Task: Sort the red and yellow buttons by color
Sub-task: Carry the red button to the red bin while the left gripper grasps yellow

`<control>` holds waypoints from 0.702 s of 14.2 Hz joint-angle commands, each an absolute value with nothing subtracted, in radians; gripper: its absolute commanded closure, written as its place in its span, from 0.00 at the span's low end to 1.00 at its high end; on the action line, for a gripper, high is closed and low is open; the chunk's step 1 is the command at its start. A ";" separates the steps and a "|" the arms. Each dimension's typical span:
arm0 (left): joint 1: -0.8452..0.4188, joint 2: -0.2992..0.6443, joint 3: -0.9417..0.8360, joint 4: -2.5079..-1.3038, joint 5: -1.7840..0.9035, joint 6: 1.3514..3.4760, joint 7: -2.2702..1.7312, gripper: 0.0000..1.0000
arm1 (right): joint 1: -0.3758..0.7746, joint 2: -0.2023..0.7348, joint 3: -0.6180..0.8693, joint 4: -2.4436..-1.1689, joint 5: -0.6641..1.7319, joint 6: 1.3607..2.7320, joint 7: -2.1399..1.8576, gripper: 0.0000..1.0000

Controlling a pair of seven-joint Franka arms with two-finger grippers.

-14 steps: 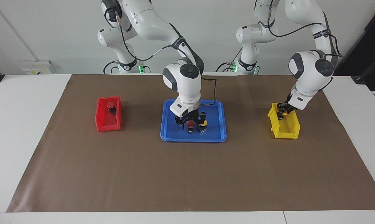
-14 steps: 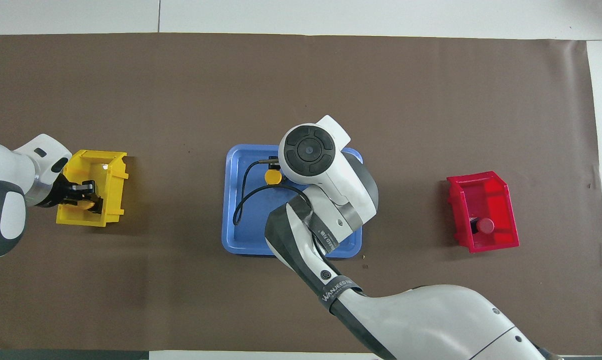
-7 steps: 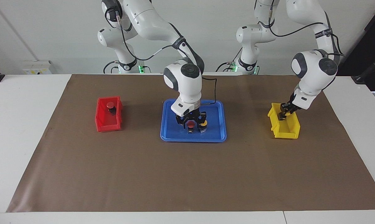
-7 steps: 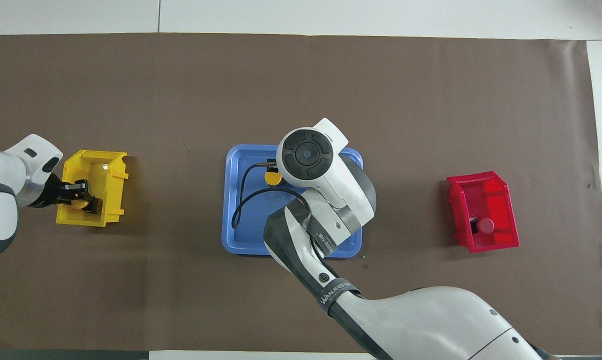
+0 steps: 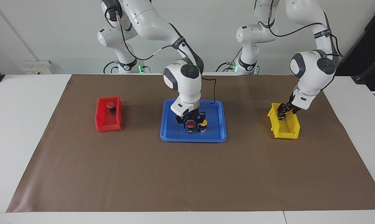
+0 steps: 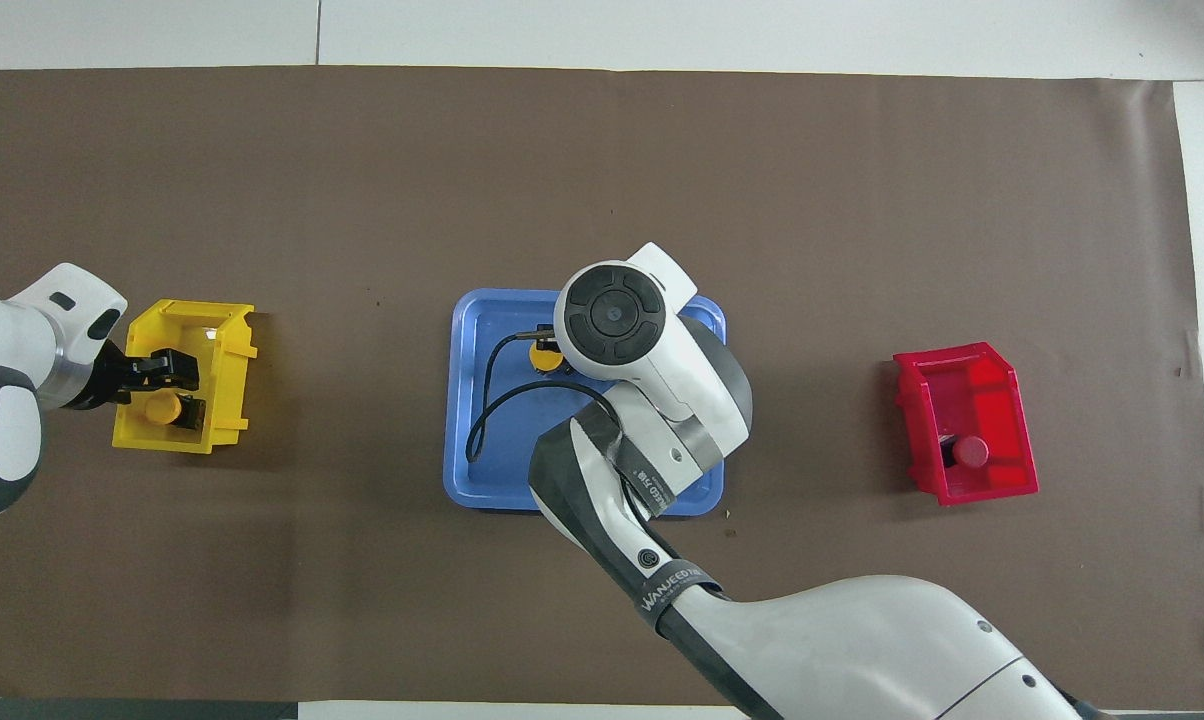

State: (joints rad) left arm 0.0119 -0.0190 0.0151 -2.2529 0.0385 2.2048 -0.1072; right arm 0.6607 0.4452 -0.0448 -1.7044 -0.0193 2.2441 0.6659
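Observation:
A blue tray (image 5: 175, 137) holds a red button (image 5: 190, 125) and a yellow button (image 5: 203, 123) side by side. My right gripper (image 5: 190, 122) is low over the tray, open, with a finger on each side of the red button. From overhead my right wrist hides the red button and part of the yellow one (image 6: 542, 355). A second red button (image 5: 111, 105) lies in the red bin (image 5: 108, 124). My left gripper (image 6: 162, 368) is open just above the yellow bin (image 6: 227, 340). A second yellow button (image 6: 162, 408) lies in that bin, free of the fingers.
A brown mat (image 5: 175, 174) covers the table. The red bin (image 6: 1002, 385) stands toward the right arm's end, the yellow bin (image 5: 290, 132) toward the left arm's end, and the tray (image 6: 462, 400) between them. A black cable (image 6: 482, 420) loops over the tray.
My left gripper has let go of the yellow button, which now lies in the yellow bin, and has drawn back a little. My right gripper has stayed around the red button.

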 commanded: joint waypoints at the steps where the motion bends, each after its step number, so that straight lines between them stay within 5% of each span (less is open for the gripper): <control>1: -0.006 -0.049 0.015 -2.243 0.021 2.197 -0.141 0.19 | 0.652 0.419 -0.037 -1.735 -0.014 2.264 0.672 0.72; 3: -0.008 -0.055 -0.006 -2.185 0.021 2.107 -0.166 0.19 | 0.650 0.419 -0.037 -1.721 0.003 2.247 0.672 0.84; 6: -0.008 -0.054 -0.081 -2.131 0.021 2.066 -0.268 0.09 | 0.631 0.416 -0.040 -1.634 0.005 2.124 0.654 0.85; 10: -0.008 -0.023 -0.300 -2.053 0.025 2.066 -0.579 0.03 | 0.464 0.260 -0.040 -1.653 0.006 1.947 0.458 0.85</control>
